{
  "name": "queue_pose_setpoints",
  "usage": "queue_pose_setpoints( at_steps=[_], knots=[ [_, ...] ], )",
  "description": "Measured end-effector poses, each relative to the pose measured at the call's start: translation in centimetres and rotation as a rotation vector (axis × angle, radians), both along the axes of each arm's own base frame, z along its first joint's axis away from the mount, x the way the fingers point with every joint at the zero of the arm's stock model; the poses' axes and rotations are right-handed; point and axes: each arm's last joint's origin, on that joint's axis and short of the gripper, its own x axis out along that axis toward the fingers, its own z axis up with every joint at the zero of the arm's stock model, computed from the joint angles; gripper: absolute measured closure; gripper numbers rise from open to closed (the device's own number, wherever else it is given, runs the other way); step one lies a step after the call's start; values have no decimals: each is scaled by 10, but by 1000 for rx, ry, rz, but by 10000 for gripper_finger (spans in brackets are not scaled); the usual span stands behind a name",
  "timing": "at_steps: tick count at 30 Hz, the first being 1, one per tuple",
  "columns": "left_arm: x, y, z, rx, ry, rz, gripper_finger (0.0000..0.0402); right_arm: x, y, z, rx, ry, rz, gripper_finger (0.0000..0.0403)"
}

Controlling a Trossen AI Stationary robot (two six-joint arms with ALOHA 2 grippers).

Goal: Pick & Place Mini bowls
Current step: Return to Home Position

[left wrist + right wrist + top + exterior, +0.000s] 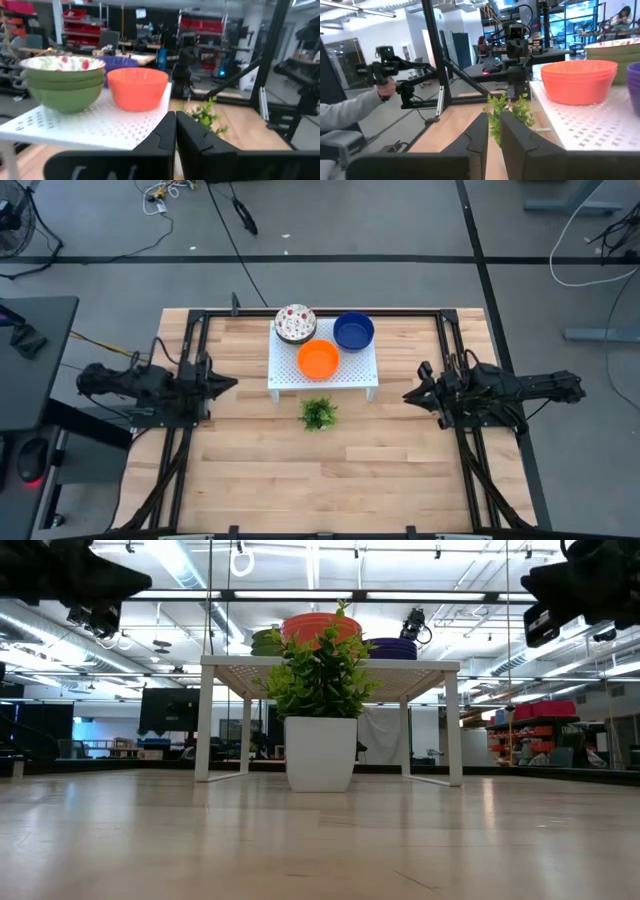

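A white perforated rack (290, 380) stands at the table's far middle with three lots of mini bowls on its top. A white speckled bowl (295, 323) sits at the far left, nested on green bowls (65, 90). An orange stack (318, 359) is in the middle and a blue stack (353, 331) at the far right. My left gripper (232, 383) hangs shut over the table's left edge, pointing level toward the rack. My right gripper (408, 394) hangs at the right edge, pointing level, a narrow gap between its fingers (494, 122) with nothing in it.
A small green plant (318, 413) in a white pot (320, 752) stands on the table just in front of the rack. Black frame rails (190, 350) run along both table sides. Beyond the table, a person's grey sleeve and hand (350, 107) hold a device.
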Motion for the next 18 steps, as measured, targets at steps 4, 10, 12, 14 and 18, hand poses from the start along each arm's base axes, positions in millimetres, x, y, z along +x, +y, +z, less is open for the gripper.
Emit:
queue_pose_setpoints(
  at_steps=[4,10,12,14,18],
  knots=[
    [9,0,-18,14,-29,-3,397,0,1,0,18,-13,29,351],
    [16,4,-33,30,-31,-43,398,0,1,1,20,-24,49,351],
    [17,6,-35,34,-64,-72,398,0,1,1,22,-19,49,351],
    [19,8,-40,40,-94,-90,398,0,1,1,29,-15,50,351],
    [20,12,-43,38,-82,-73,398,0,1,-1,38,2,51,351]
  ],
)
